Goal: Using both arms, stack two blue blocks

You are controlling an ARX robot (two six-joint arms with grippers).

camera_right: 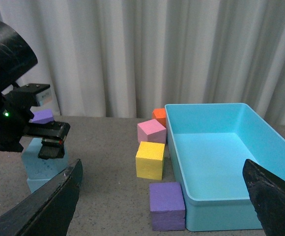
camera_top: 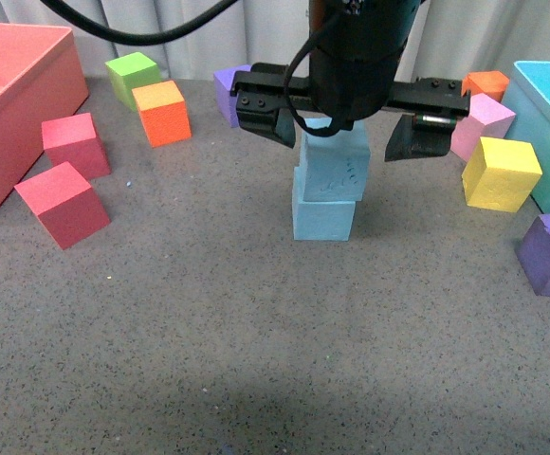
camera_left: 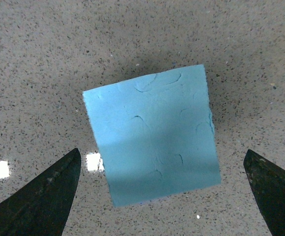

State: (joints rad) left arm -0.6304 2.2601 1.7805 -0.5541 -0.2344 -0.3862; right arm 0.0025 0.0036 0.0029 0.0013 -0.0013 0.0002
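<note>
Your left gripper (camera_top: 346,133) hangs directly over the upper blue block (camera_top: 333,163) stacked on the lower blue block (camera_top: 323,214), jaws spread wide and empty, so lift straight up.

I count two blue blocks (camera_top: 330,180), two red, two orange, two purple, one green, pink, yellow; two bins.

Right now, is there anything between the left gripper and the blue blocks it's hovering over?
Nothing visible. The left gripper is open, straddling the upper blue block, which already sits on the lower blue block. In the left wrist view only the block's top face lies between the fingers, with clear gaps either side.
</note>
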